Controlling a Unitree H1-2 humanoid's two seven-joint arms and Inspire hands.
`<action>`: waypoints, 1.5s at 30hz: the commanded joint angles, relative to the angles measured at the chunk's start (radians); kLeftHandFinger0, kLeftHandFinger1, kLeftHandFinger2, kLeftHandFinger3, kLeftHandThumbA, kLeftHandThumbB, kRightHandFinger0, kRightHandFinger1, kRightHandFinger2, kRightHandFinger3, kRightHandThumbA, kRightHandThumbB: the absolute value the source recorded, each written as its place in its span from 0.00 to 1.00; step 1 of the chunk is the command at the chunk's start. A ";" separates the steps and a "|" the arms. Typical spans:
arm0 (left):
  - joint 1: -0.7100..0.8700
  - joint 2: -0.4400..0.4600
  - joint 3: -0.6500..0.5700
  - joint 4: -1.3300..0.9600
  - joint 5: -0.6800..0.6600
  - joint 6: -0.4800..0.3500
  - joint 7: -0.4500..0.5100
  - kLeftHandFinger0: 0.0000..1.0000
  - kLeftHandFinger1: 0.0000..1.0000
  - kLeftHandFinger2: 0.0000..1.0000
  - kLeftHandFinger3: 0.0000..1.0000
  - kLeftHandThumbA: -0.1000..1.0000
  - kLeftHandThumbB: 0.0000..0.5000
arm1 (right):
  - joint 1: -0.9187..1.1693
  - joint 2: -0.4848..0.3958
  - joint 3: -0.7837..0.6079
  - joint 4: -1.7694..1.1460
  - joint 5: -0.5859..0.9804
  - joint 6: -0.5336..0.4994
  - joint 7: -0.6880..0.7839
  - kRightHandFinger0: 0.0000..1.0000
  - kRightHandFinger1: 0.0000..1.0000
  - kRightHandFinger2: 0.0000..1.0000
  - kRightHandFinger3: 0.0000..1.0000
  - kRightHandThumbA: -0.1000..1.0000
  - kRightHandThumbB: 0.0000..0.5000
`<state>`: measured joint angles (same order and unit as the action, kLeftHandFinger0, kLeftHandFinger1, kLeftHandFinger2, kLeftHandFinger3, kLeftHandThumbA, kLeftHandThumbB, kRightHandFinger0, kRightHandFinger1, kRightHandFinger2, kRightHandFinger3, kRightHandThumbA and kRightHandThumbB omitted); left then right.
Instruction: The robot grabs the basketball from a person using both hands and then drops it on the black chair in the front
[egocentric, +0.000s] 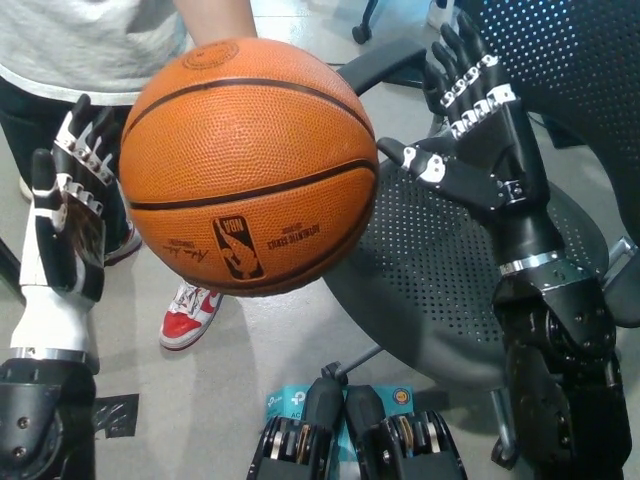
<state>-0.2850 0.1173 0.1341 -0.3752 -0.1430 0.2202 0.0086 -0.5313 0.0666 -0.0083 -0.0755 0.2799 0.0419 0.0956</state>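
Ball (248, 165) offered by person (85, 45) between spread left hand (65, 225) and right hand (480, 130), flanking, ready to clasp; chair (450, 270) beneath.

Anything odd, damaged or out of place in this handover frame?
Nothing stands out. The basketball looks intact, held out from above by a person. The left hand and right hand are open on either side of it, the right one over the black chair.
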 joint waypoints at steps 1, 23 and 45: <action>0.006 -0.002 -0.021 -0.020 0.007 -0.014 -0.013 1.00 1.00 1.00 1.00 1.00 0.24 | -0.044 0.018 -0.003 -0.037 0.072 -0.008 0.033 1.00 1.00 1.00 1.00 1.00 0.90; 0.006 -0.013 -0.062 0.014 0.071 -0.057 -0.012 1.00 1.00 1.00 1.00 1.00 0.29 | -0.061 0.050 -0.007 0.169 0.163 -0.009 0.103 1.00 1.00 1.00 1.00 1.00 0.81; -0.128 -0.090 -0.297 0.384 0.395 -0.148 0.083 1.00 1.00 1.00 1.00 1.00 0.46 | -0.092 0.170 0.030 0.418 0.133 -0.103 0.132 1.00 1.00 1.00 1.00 1.00 0.77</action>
<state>-0.3646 0.1136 -0.0611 -0.0154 0.2310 0.0722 0.1533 -0.5501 0.1564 -0.0307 0.3396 0.4207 -0.0001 0.1551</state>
